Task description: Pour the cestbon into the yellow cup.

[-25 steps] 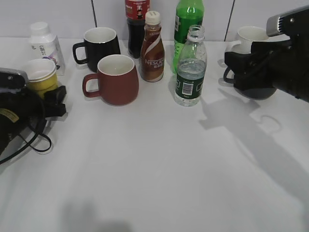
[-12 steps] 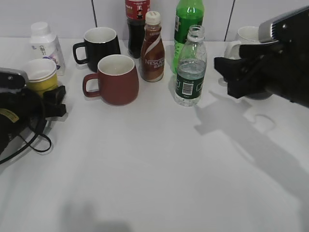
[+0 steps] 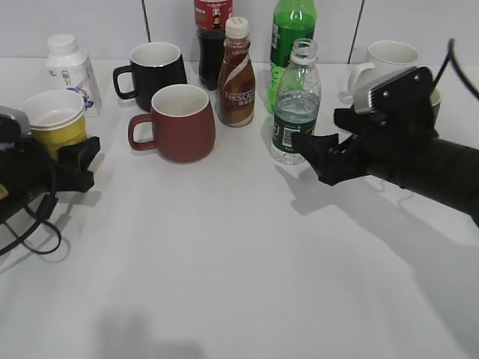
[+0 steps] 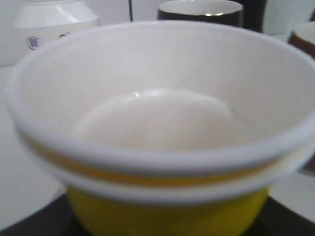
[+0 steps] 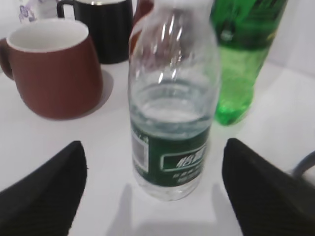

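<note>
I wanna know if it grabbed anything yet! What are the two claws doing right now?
Left claw: closed around the small yellow paper cup.
Right claw: open, just right of the clear ribbed plastic water bottle, not gripping it.

cestbon (image 3: 296, 105): upright, right of frame centre, on the table (image 3: 224, 254)
right gripper (image 3: 329, 146): just right of and below the cestbon's base, apart from it
soda bottle (image 3: 290, 30): directly behind the cestbon
Nescafe bottle (image 3: 236, 75): left of the cestbon
red mug (image 3: 179, 123): left of the Nescafe bottle
yellow cup (image 3: 55, 118): far left edge, at the left gripper (image 3: 75, 161)
</note>
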You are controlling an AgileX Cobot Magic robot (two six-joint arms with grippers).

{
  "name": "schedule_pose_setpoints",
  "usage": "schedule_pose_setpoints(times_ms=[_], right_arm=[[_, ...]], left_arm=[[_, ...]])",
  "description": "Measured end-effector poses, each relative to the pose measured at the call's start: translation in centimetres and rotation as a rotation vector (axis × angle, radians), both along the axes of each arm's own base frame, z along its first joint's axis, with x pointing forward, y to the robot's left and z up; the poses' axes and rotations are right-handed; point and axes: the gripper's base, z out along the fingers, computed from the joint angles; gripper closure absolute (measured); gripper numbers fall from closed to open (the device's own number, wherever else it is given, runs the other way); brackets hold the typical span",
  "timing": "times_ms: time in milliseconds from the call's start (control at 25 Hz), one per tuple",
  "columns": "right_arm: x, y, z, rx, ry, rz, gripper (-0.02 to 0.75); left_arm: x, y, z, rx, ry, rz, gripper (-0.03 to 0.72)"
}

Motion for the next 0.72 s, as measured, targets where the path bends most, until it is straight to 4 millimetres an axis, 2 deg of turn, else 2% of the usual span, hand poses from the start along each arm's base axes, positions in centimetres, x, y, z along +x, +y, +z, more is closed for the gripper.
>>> schedule_pose_setpoints(times_ms=[280, 720], right_arm=[[2.6, 0.9, -1.4, 0.007, 0.003, 0.001, 0.078], [6.4, 2.6, -2.5, 0.007, -0.04, 0.039, 0.078]], left_arm=[[-1.8, -1.1, 0.1, 0.031, 0.013, -0.167, 0.246], [-2.7, -2.4, 0.0, 0.011, 0.034, -0.332, 0.246]])
